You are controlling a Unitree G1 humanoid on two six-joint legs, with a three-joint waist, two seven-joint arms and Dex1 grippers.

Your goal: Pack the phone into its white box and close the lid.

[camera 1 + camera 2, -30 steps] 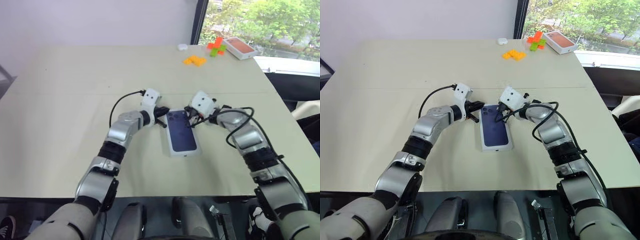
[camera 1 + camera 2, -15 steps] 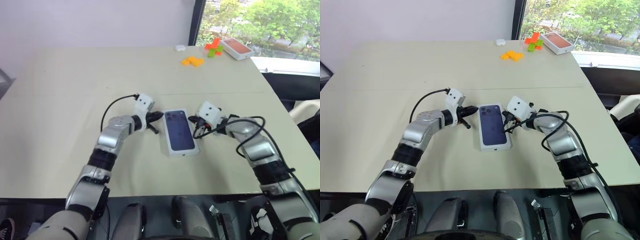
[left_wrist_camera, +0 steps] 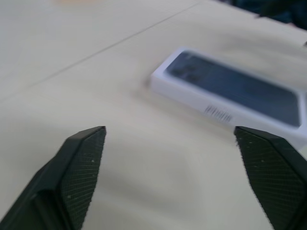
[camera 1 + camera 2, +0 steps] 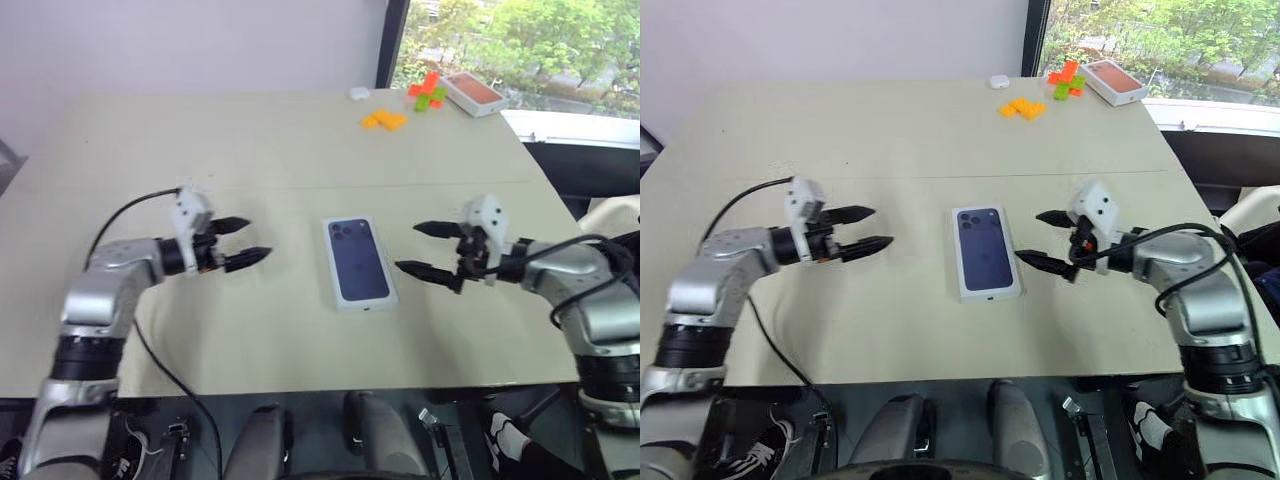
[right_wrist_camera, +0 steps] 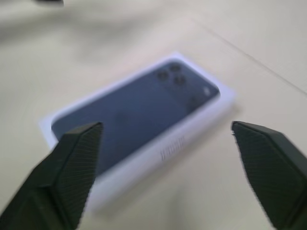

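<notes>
Lid (image 4: pixel 358 261) closed on table | between left pincer (image 4: pixel 247 240), right pincer (image 4: pixel 418 249) | both agape, empty

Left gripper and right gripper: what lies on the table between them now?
The closed white box, its lid printed with a dark blue phone picture, lies between the open left gripper and right gripper, untouched, in the left eye view.

The white box (image 4: pixel 987 253) is closed, so the phone inside cannot be seen; only the lid (image 4: pixel 358 260) with its printed picture is shown. In both wrist views the box is blurred, and the lettering on its side wall cannot be read. At the upper right of the head views, the small coloured pieces (image 4: pixel 1025 108) and a little white item (image 4: pixel 998 82) are too small to be identified. The orange-topped box (image 4: pixel 474 94) is partly blurred.
</notes>
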